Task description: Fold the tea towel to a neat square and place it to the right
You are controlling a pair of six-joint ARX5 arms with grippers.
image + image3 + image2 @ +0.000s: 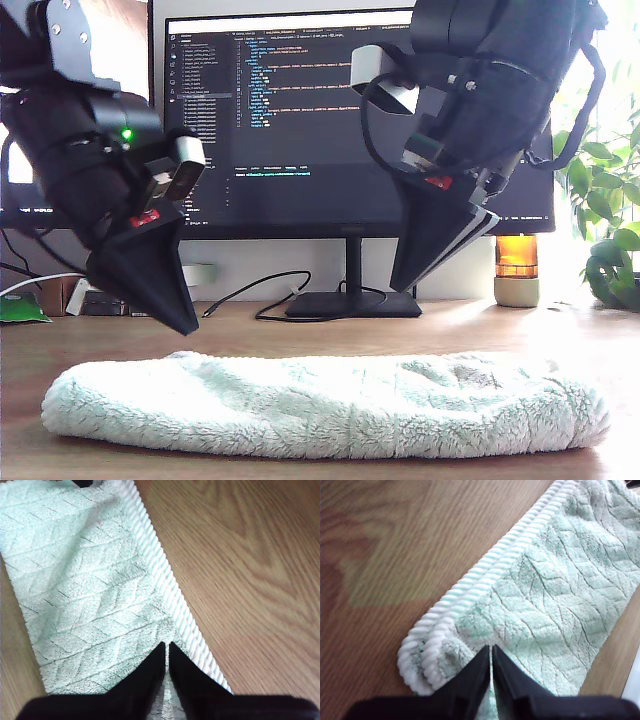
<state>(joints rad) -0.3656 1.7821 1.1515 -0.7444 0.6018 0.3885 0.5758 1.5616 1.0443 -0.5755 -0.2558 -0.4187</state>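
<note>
The tea towel [330,405] lies on the wooden table [500,325] as a long, low, pale mint strip, folded double. Its whitish ribbed hem [485,575] runs along the side away from the exterior camera and also shows in the second wrist view [170,590]. My first gripper [185,322] hangs at the exterior view's left, shut, just above one end of the towel [555,590]. Its closed tips [491,650] hold nothing. My second gripper [398,283] is at the exterior view's right, higher up, shut and empty [167,647] over the towel [85,580].
Behind the arms stand a monitor [350,110] on its black stand [352,303], with cables [250,290] trailing on the table. An amber jar [517,265] and a leafy plant [610,220] sit at the exterior view's right, and a green object [20,308] at its left.
</note>
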